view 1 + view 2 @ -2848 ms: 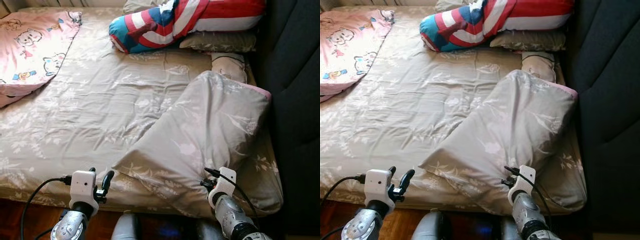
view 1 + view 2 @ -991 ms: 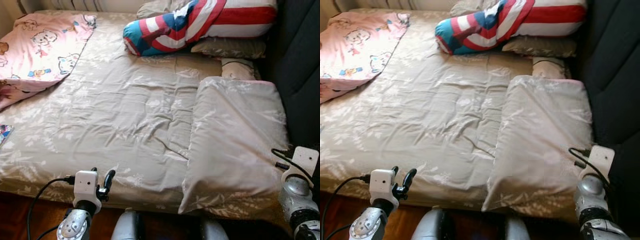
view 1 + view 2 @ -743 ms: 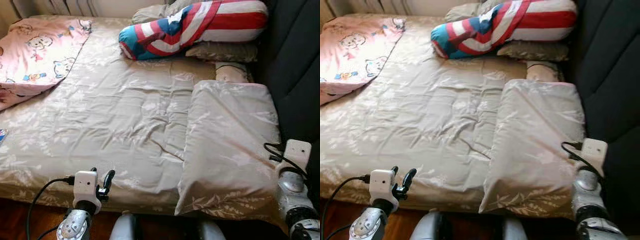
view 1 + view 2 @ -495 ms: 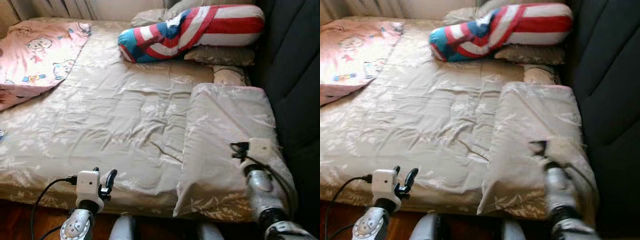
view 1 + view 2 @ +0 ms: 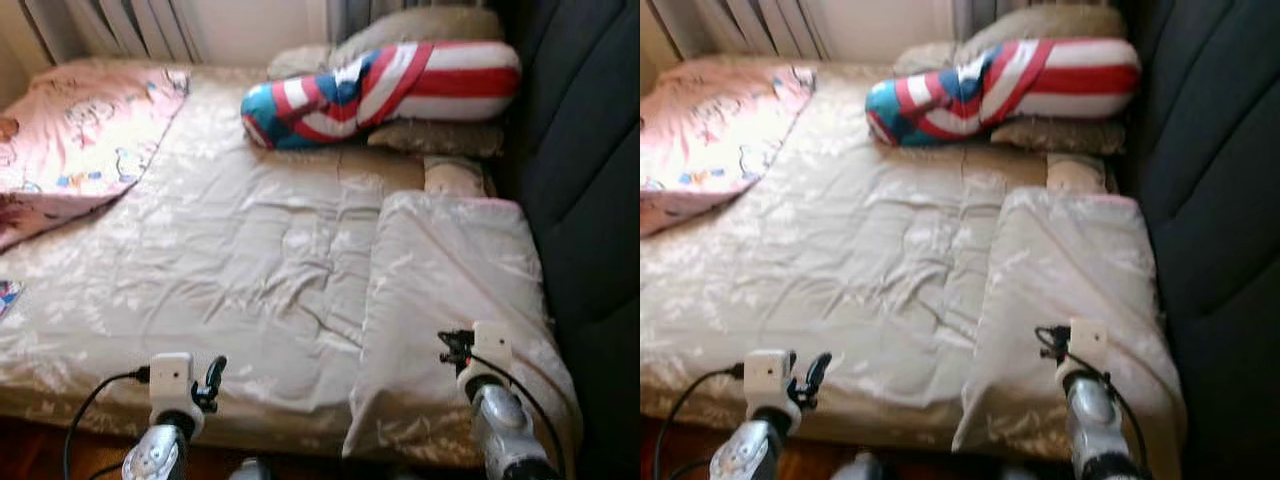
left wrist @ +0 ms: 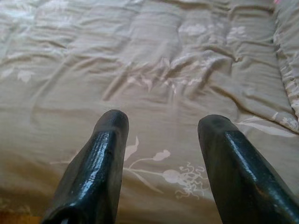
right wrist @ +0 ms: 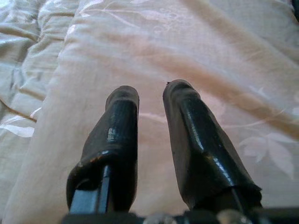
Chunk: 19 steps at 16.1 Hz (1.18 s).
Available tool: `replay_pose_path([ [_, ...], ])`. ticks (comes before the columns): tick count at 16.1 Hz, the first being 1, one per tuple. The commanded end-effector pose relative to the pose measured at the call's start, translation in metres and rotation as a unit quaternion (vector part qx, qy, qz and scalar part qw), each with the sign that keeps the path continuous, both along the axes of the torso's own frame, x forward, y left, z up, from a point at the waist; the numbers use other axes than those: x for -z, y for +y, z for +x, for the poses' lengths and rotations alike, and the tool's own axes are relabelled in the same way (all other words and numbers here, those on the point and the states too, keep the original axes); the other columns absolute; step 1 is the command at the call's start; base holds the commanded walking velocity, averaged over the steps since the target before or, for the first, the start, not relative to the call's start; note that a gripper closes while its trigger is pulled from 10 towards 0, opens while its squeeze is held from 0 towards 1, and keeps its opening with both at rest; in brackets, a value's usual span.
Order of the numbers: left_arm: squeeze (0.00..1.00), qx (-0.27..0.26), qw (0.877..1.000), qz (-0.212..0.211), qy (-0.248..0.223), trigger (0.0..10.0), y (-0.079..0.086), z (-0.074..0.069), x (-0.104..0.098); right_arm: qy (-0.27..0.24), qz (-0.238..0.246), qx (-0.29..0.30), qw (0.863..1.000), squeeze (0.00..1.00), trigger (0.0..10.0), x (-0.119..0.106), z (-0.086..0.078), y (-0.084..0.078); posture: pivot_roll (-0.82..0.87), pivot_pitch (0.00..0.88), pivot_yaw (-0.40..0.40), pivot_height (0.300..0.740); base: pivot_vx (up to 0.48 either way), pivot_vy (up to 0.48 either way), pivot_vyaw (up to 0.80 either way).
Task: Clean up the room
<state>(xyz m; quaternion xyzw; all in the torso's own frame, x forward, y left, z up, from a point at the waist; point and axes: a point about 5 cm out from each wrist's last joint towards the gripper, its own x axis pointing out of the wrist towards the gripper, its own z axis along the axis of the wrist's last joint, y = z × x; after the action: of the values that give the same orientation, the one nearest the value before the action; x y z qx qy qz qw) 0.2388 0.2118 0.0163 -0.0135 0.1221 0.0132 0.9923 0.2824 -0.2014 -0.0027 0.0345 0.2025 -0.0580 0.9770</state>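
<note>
- The left pincer (image 5: 213, 375) is seen at the near edge of the bed (image 5: 200, 260), its two black fingers (image 6: 100, 158) spread wide with nothing between them, above the floral sheet
- The right pincer (image 5: 455, 348) is held over the near end of the folded quilt (image 5: 455, 270), its fingers (image 7: 119, 140) a narrow gap apart and nothing gripped; the cloth lies just under the tips
- The quilt is laid lengthwise along the bed's right side, beside the dark headboard panel (image 5: 590, 180), its near corner hanging slightly over the edge
- This quilt is judged to be already laid out; if it is squared again, the overhanging corner is best pinched through a thick fold, not a single layer, and drawn inward slowly so that the fold line is kept straight
- Farther off, a small pillow (image 5: 452, 175) is seen just beyond the quilt, then a striped bolster (image 5: 390, 85) on a flat pillow (image 5: 440, 135)
- A pink blanket (image 5: 70, 140) is left at the far left corner, well apart, probably to be folded later
</note>
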Motion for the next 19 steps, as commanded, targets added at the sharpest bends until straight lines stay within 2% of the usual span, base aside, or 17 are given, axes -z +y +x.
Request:
replay_pose_path([
  [1,0.0,-0.004,1.0,-0.004,0.024,10.0,0.002,-0.006,0.011,0.023,-0.002,0.005,1.0,0.0,10.0,0.009,-0.009,-0.002,0.05,0.128,-0.027,0.74,0.0,0.0,0.0],
  [3,0.0,0.0,0.998,-0.003,0.065,10.0,0.003,-0.011,0.028,0.041,0.008,0.029,0.999,0.0,10.0,0.018,-0.021,-0.009,0.05,0.119,-0.031,0.74,0.0,0.0,0.0],
  [5,0.0,-0.004,0.991,0.002,0.131,10.0,0.004,-0.021,0.051,0.098,-0.001,0.026,0.995,0.0,10.0,0.037,-0.042,-0.011,0.06,0.106,-0.037,0.74,0.0,0.0,0.0],
  [6,0.0,-0.005,0.989,0.004,0.148,10.0,0.004,-0.024,0.056,0.109,0.0,0.029,0.994,0.0,10.0,0.041,-0.047,-0.012,0.06,0.103,-0.038,0.74,0.0,0.0,0.0],
  [9,0.0,-0.016,0.975,0.008,0.22,10.0,0.004,-0.038,0.076,0.191,-0.001,0.053,0.98,0.0,10.0,0.063,-0.077,-0.016,0.06,0.091,-0.037,0.74,0.0,0.0,0.0],
  [11,0.0,-0.027,0.97,0.001,0.242,10.0,0.004,-0.045,0.083,0.192,0.0,0.046,0.98,0.0,10.0,0.064,-0.078,-0.011,0.06,0.09,-0.036,0.74,0.0,0.0,0.0],
  [12,0.0,-0.029,0.968,-0.002,0.248,10.0,0.002,-0.048,0.085,0.179,0.011,0.046,0.983,0.94,10.0,0.062,-0.073,-0.008,0.05,0.09,-0.034,0.74,0.0,0.0,0.0],
  [13,0.0,-0.025,0.967,-0.001,0.253,10.0,0.001,-0.049,0.086,0.176,0.01,0.043,0.983,1.0,10.0,0.061,-0.071,-0.007,0.05,0.09,-0.034,0.74,0.0,0.0,0.0],
  [19,0.0,-0.024,0.96,0.003,0.279,10.0,-0.001,-0.056,0.092,0.198,0.001,0.036,0.98,1.0,10.0,0.065,-0.077,-0.005,0.05,0.094,-0.037,0.74,0.0,0.0,0.0],
])
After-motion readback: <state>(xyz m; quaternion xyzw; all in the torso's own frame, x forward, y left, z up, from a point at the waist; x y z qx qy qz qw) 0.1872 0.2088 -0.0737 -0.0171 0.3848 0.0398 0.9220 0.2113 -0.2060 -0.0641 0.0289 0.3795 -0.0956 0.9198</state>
